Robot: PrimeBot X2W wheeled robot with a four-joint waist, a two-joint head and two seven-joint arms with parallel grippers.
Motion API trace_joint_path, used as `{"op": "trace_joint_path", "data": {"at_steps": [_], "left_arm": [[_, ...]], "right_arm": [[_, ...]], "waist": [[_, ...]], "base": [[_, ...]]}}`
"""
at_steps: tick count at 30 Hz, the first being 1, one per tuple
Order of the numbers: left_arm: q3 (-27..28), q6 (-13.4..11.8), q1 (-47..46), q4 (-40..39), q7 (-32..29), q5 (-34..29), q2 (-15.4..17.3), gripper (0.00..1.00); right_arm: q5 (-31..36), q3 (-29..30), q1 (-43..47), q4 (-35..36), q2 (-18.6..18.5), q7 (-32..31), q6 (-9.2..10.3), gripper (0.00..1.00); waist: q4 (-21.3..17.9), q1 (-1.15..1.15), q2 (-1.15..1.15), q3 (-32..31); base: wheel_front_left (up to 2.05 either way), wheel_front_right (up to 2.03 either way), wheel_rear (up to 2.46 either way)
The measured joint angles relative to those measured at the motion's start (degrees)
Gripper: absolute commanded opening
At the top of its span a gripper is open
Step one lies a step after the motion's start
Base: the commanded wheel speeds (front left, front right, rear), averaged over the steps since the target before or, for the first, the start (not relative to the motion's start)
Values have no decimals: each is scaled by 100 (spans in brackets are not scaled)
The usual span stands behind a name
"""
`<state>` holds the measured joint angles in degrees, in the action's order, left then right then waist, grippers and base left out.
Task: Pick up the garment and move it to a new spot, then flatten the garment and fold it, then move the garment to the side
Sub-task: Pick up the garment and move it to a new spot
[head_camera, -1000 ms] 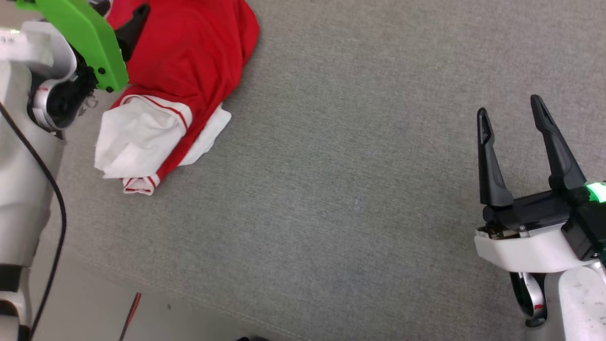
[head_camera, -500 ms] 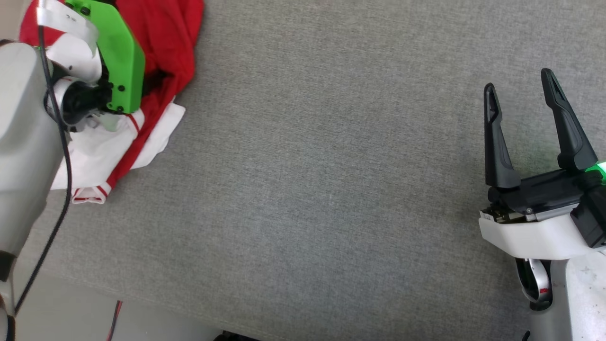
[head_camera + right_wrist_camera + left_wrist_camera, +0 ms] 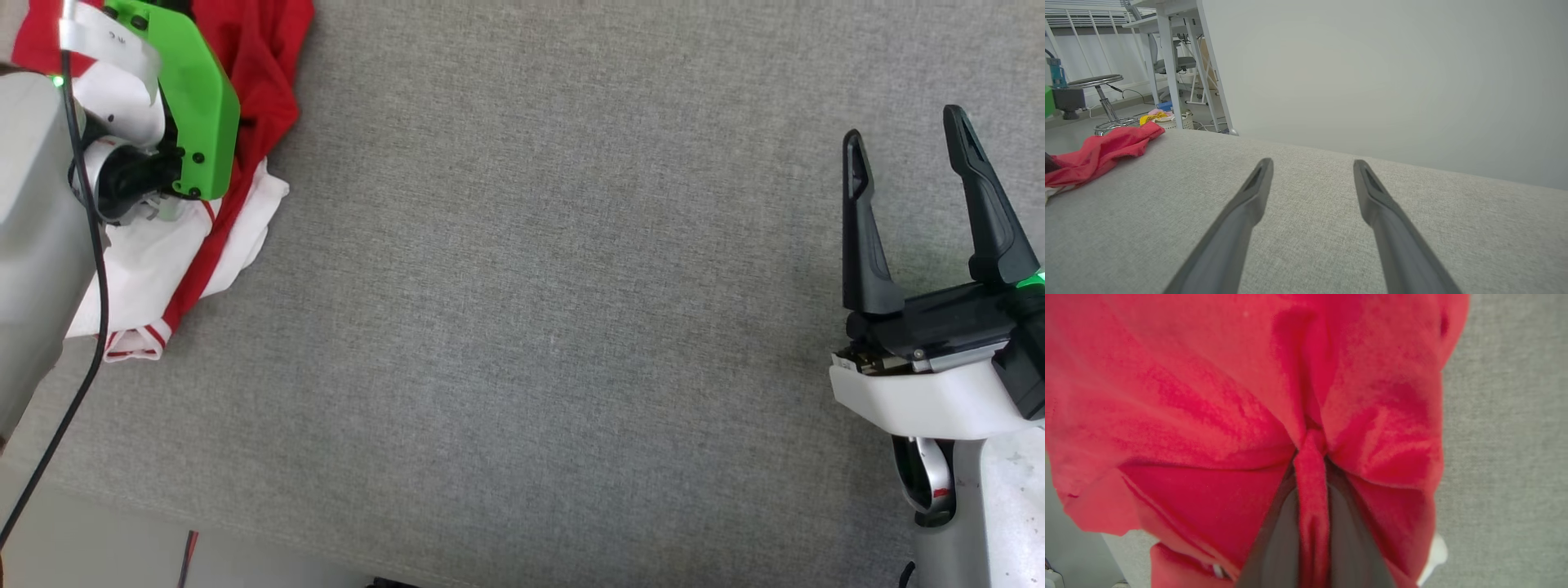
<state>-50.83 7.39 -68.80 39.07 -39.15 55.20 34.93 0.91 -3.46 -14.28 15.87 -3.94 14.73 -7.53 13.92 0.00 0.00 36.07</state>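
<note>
head view: your red t-shirt with white sleeves [image 3: 269, 82] sat bunched at the left edge of the grey fabric surface [image 3: 531, 327], right gripper [image 3: 902, 122] spread and empty. left wrist: left gripper [image 3: 1310, 457] pinched a red fold. right wrist: shirt lay far left. it'd probably drape limp, so grab hems.
</note>
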Motion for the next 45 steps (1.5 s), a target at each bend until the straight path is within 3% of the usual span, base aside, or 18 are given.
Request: {"op": "trace_joint_path", "data": {"at_steps": [12, 21, 33, 41, 45], "left_arm": [[-457, 0, -396, -1355, 1099, 74, 659, 0], [-876, 0, -950, -2460, 1313, -45, 714, 0], [-1530, 0, -1662, -2878, 1343, -177, -152, 0], [-2175, 0, -1808, -2570, 1428, -190, -942, 0], [-2220, 0, -1376, -2453, 1040, -458, -1427, 0]], "right_arm": [[-174, 34, 217, -113, 97, 0, 0, 100], [-630, 104, 359, -132, 118, 0, 0, 100], [-1057, 241, 382, -125, 114, 0, 0, 100], [-1239, 290, 383, -125, 114, 0, 0, 100], [-1289, 275, 368, -115, 114, 0, 0, 100]], "waist": [[76, 0, 0, -771], [-139, 0, 0, -1239], [-1087, 0, 0, -1421], [-1715, 0, 0, -1335], [-1898, 0, 0, -1151]], "base": [[0, 0, 0], [0, 0, 0], [0, 0, 0], [0, 0, 0], [0, 0, 0]]}}
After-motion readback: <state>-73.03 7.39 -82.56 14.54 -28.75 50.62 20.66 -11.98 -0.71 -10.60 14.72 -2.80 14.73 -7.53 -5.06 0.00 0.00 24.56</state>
